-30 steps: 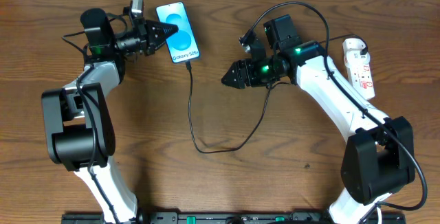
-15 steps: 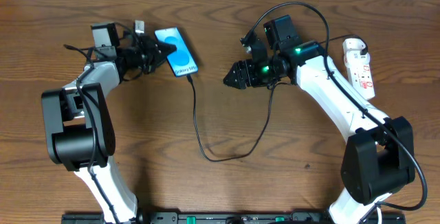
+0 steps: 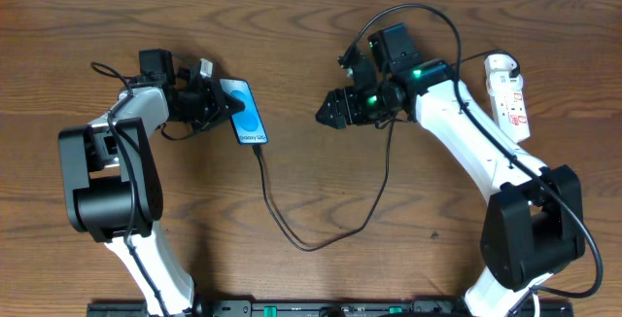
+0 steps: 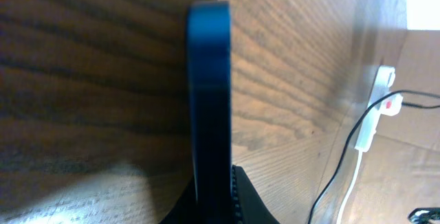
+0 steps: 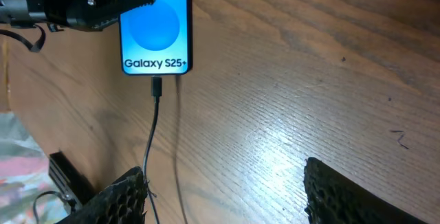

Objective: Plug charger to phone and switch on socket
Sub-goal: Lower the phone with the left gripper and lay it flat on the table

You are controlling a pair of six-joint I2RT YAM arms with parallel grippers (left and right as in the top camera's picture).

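My left gripper [image 3: 231,109] is shut on the phone [image 3: 249,123], which is tilted up on its long side, blue screen still showing from above. In the left wrist view the phone [image 4: 210,93] appears edge-on, rising from between the fingers [image 4: 240,200]. The charger [image 3: 292,231] is a thin black cable; its plug tip [image 5: 157,86] sits in the phone's [image 5: 157,25] bottom port. My right gripper [image 3: 326,113] hovers open to the right of the phone, nothing between its fingers [image 5: 344,193]. The socket [image 3: 510,88] lies at the far right.
The black cable loops across the table's middle [image 3: 374,205] and climbs behind the right arm. A white cord [image 4: 352,183] runs from the socket [image 4: 379,100]. The wooden table top [image 3: 437,259] carries nothing else in view.
The left gripper has brought the phone down and nearer, turning it up on its side. The cable's loop has shifted with it. The right arm has barely moved.
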